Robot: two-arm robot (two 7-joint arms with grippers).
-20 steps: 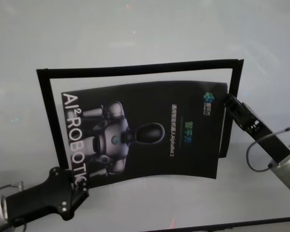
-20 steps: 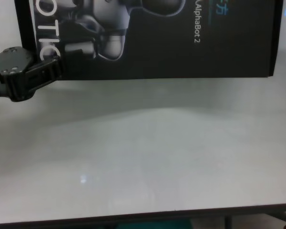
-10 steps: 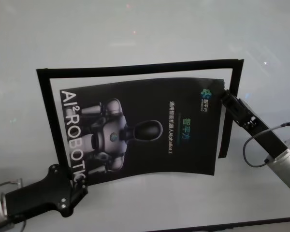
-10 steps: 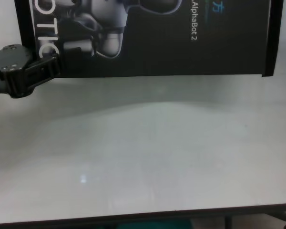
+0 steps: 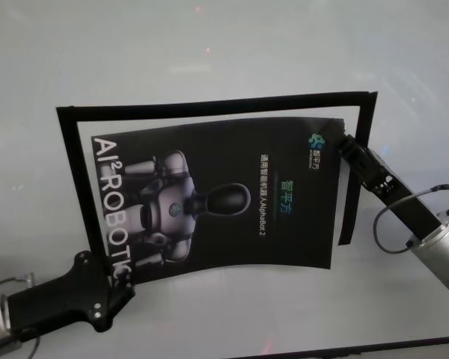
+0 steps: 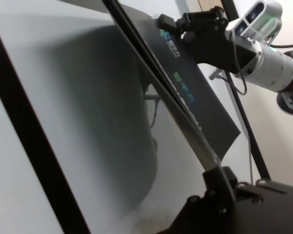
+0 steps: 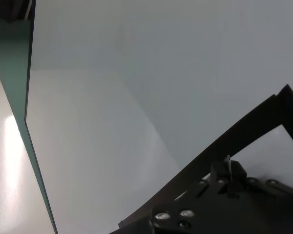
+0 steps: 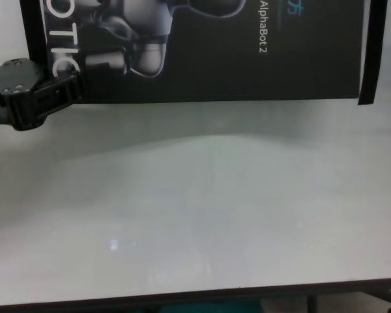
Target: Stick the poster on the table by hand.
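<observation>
The poster hangs stretched between the two arms above the white surface, its long axis running from one tool to the other. The left tool is clamped on its near corner by the big white letters; the right tool is clamped on the far corner beside the logo. Black tape strips frame it underneath.

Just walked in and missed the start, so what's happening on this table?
The robot holds a black poster by two opposite corners: the left gripper is shut on the near corner by the big white letters, the right gripper on the far corner by the logo. The sheet bows above the white table, over an outline of black tape strips, not yet laid flat.
</observation>
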